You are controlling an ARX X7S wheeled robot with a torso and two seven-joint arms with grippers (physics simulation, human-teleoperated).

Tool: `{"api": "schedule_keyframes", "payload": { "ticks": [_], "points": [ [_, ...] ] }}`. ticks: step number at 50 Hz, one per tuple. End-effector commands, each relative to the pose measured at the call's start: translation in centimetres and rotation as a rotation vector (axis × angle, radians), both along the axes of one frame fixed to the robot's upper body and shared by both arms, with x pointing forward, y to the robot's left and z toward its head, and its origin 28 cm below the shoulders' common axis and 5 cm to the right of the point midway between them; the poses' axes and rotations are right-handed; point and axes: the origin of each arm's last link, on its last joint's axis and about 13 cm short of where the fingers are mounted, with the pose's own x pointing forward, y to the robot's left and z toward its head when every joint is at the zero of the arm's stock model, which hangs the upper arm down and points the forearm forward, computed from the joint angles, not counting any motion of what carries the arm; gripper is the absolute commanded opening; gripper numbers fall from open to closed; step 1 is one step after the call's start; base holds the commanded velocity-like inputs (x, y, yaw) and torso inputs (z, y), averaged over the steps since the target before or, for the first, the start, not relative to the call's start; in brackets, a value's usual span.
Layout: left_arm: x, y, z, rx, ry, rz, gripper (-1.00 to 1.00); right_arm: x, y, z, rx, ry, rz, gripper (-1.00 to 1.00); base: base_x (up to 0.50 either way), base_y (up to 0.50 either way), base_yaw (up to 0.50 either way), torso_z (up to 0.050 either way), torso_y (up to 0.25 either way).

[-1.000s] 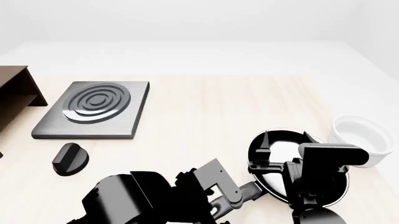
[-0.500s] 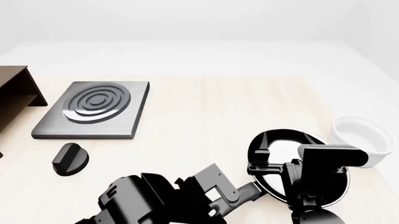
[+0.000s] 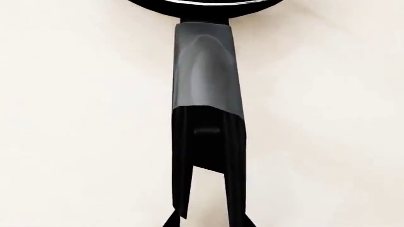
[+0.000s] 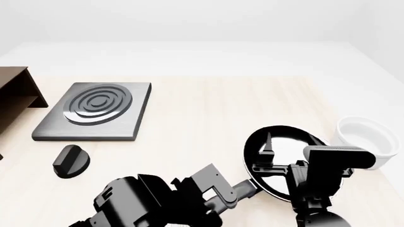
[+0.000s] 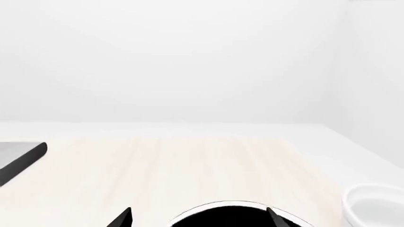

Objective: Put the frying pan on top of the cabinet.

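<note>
The frying pan (image 4: 284, 158) lies at the table's front right, its handle pointing toward the front left. My left gripper (image 4: 243, 188) is shut on the handle. In the left wrist view the grey handle (image 3: 207, 66) runs between my two black fingers (image 3: 181, 161), and the left gripper (image 3: 207, 113) clamps its end. My right gripper (image 4: 290, 142) hovers open just above the pan. The right wrist view shows the right gripper (image 5: 197, 217) with its tips apart over the pan's rim (image 5: 233, 215). Part of the cabinet (image 4: 16, 90) shows at the far left edge.
A dark grey burner plate (image 4: 94, 111) lies at the left, also in the right wrist view (image 5: 19, 161). A black knob (image 4: 69, 161) sits in front of it. A white bowl (image 4: 366, 139) stands right of the pan, also in the right wrist view (image 5: 379, 205).
The pan has shifted a little to the left and up in the view, held by my left gripper. The left arm has moved with it. The right arm has barely moved.
</note>
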Motion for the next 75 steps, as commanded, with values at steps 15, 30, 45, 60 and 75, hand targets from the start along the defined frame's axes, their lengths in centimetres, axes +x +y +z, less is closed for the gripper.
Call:
{"api": "schedule_keyframes", "payload": {
  "ticks": [15, 30, 45, 60, 75],
  "points": [
    [2.9, 7.3, 7.8, -0.153, -0.314, 0.387, -1.0, -0.1, -0.1, 0.2, 0.0, -0.006, -0.006, 1.0, 0.0, 0.0, 0.0, 0.0, 0.001],
    [9.9, 14.1, 16.4, -0.08, -0.436, 0.876, -1.0, -0.2, 0.1, 0.4, 0.001, -0.01, 0.006, 1.0, 0.0, 0.0, 0.0, 0.0, 0.001],
    [11.2, 19.4, 23.5, -0.004, -0.503, 1.331, -1.0, -0.1, 0.1, 0.4, -0.005, -0.004, 0.012, 1.0, 0.0, 0.0, 0.0, 0.0, 0.002],
    [9.2, 24.1, 22.7, 0.029, -0.447, 1.758, -1.0, -0.2, 0.2, 0.4, -0.012, 0.002, 0.013, 1.0, 0.0, 0.0, 0.0, 0.0, 0.001],
    [7.6, 27.5, 21.5, 0.057, -0.397, 1.983, -1.0, -0.3, 0.4, 0.2, -0.011, 0.008, 0.017, 1.0, 0.0, 0.0, 0.0, 0.001, 0.001]
  ]
}}
